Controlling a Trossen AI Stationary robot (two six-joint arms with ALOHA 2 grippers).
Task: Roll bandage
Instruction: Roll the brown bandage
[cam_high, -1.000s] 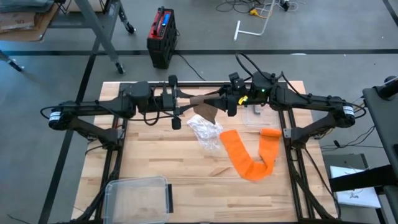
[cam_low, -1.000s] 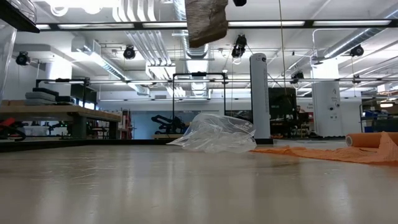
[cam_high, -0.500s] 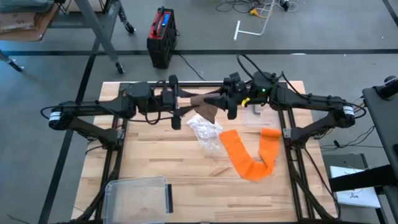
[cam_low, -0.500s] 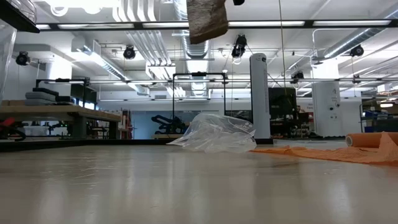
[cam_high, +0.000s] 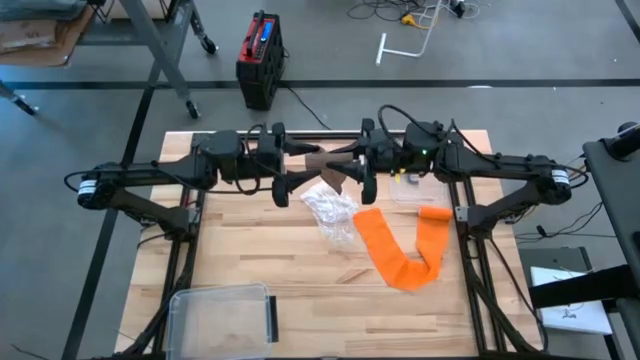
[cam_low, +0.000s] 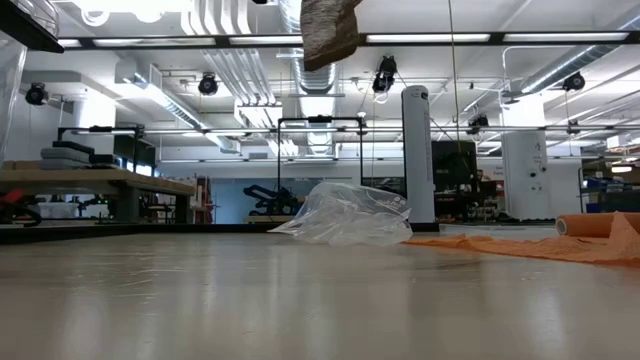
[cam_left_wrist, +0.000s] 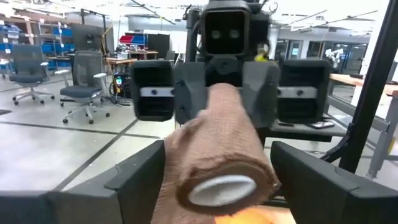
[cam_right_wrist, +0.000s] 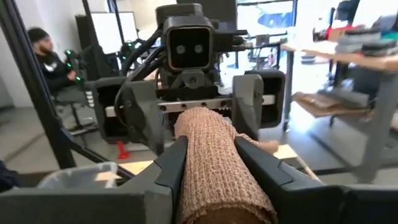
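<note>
the brown bandage roll hangs in the air above the far middle of the wooden tabletop, between the two arms; in the low view it shows only as a hanging brown end high over the surface. the right hand has its two fingers pressed on either side of the roll, gripping it. the left hand faces it from the other side with its fingers spread wide, standing clear of the roll's end and holding nothing. seen from above, the left hand and the right hand meet nearly tip to tip over the tabletop's far edge.

just near of the roll, on the tabletop, lies a crumpled clear plastic bag. to its right an orange bandage strip lies unrolled in a v shape, its right end still partly rolled. a clear plastic container sits at the near left corner.

beyond the tabletop's far edge a red and black case stands on the floor. in the right wrist view a seated person shows in the room behind.
</note>
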